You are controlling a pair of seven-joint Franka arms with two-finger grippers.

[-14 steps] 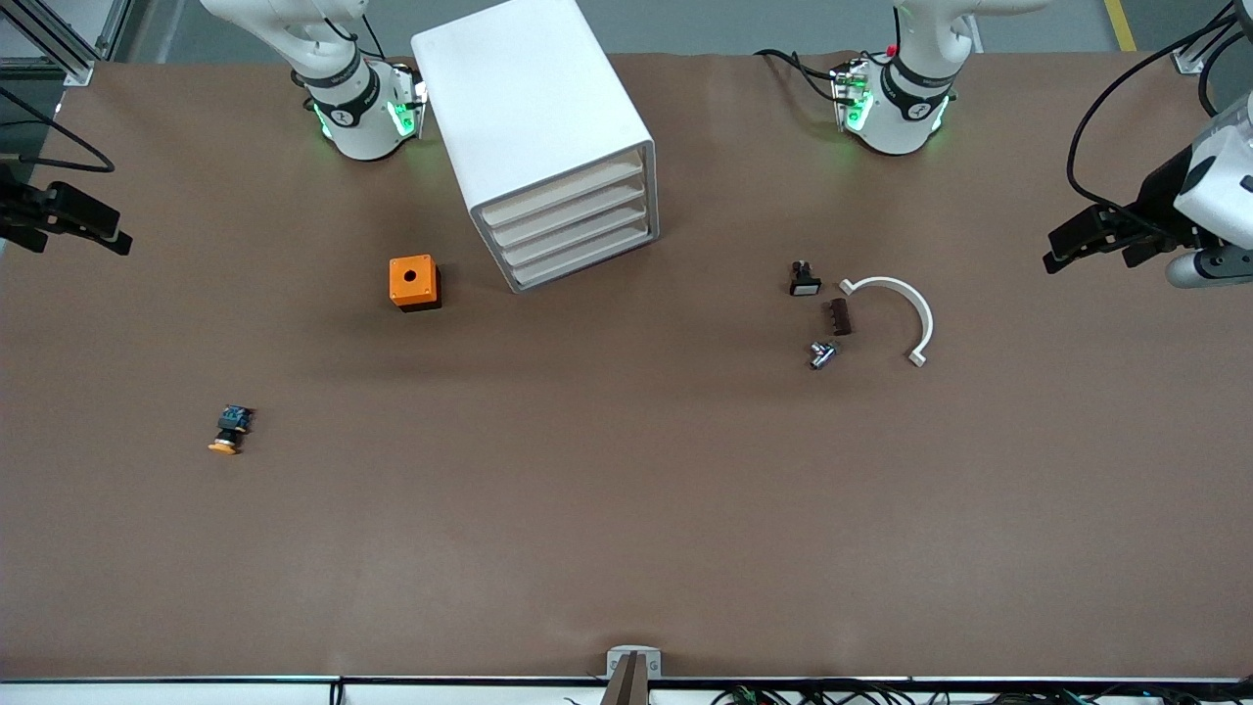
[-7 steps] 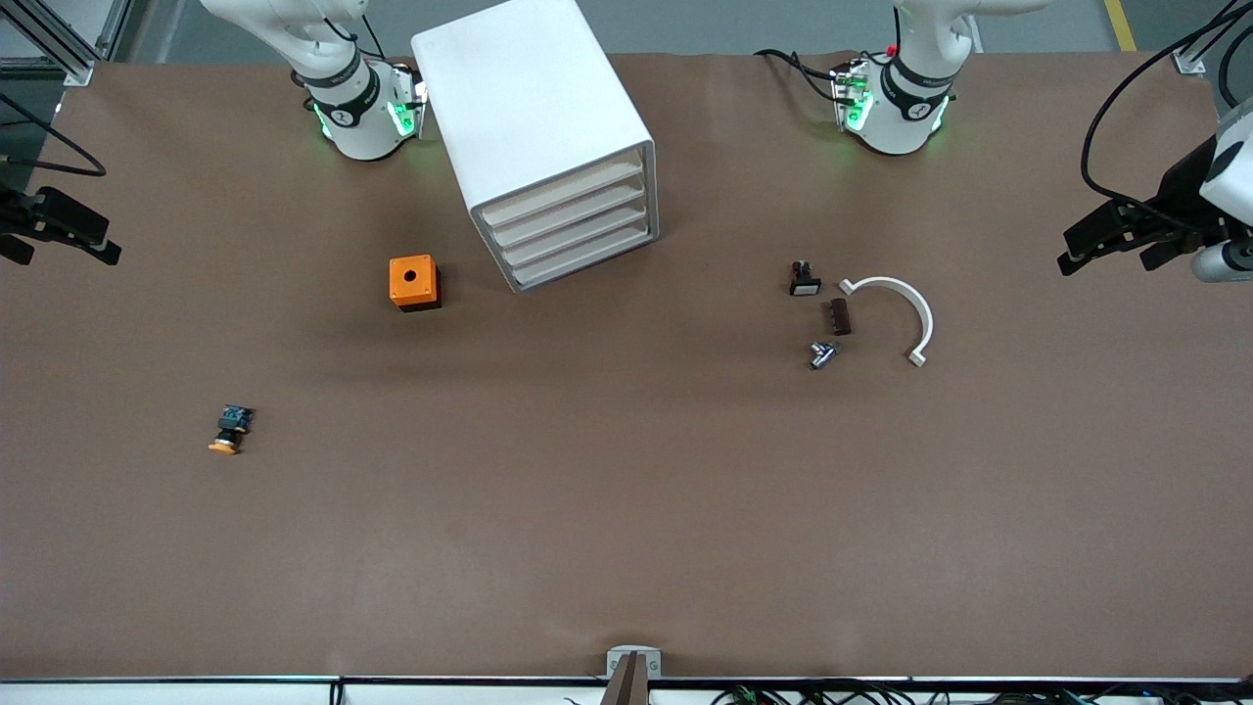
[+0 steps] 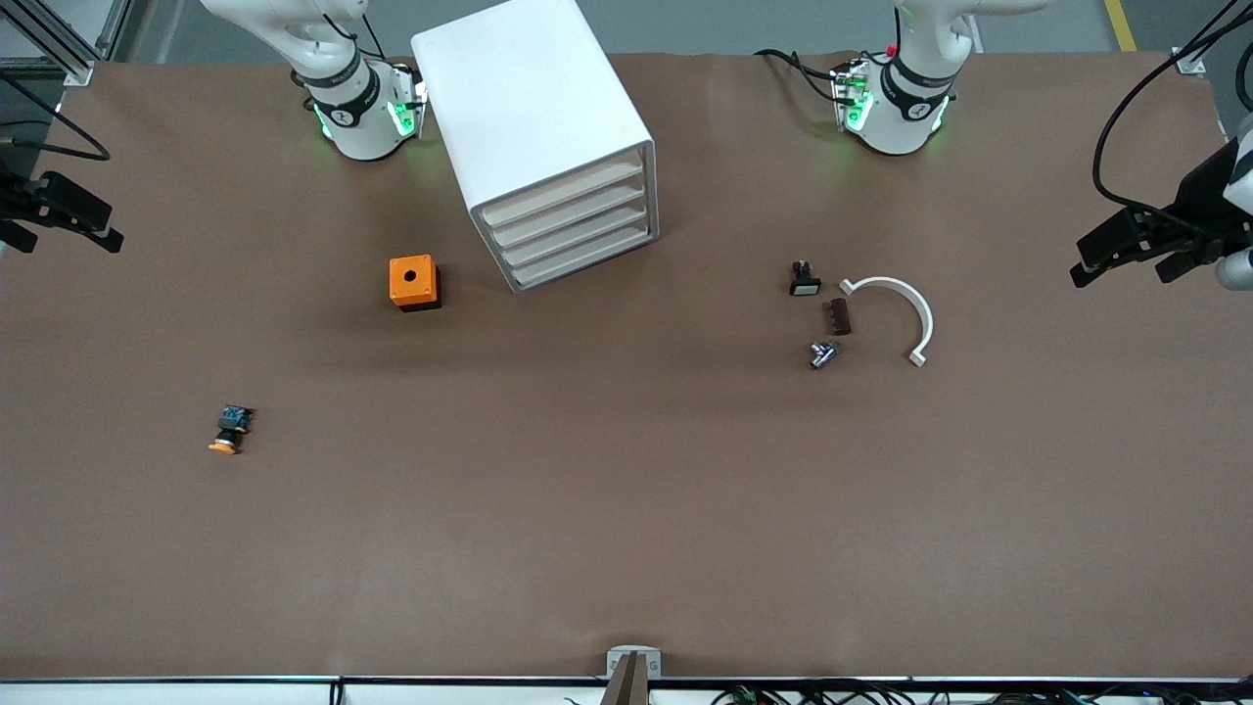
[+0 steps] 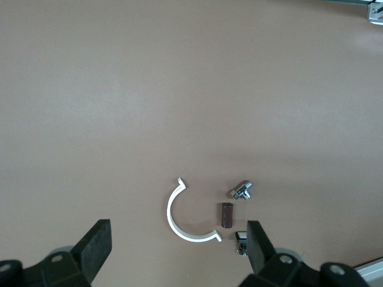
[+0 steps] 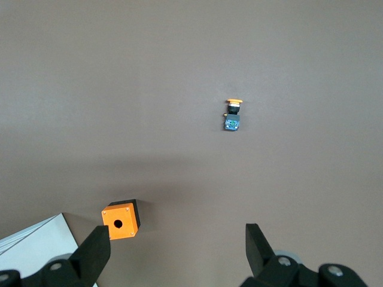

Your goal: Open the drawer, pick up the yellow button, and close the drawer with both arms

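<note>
The white cabinet stands between the arm bases; its uppermost drawer is shut flush like the three lower ones. The button, yellow-orange cap on a black and blue body, lies on the table toward the right arm's end, nearer the front camera than the orange cube; it also shows in the right wrist view. My right gripper is open and empty, high over the table's right-arm end. My left gripper is open and empty, high over the left-arm end.
An orange cube with a hole sits beside the cabinet. A white curved piece, a brown block, a small black part with a white face and a metal fitting lie toward the left arm's end.
My left gripper has drawn outward toward its own table end. The objects and the drawers have not moved.
</note>
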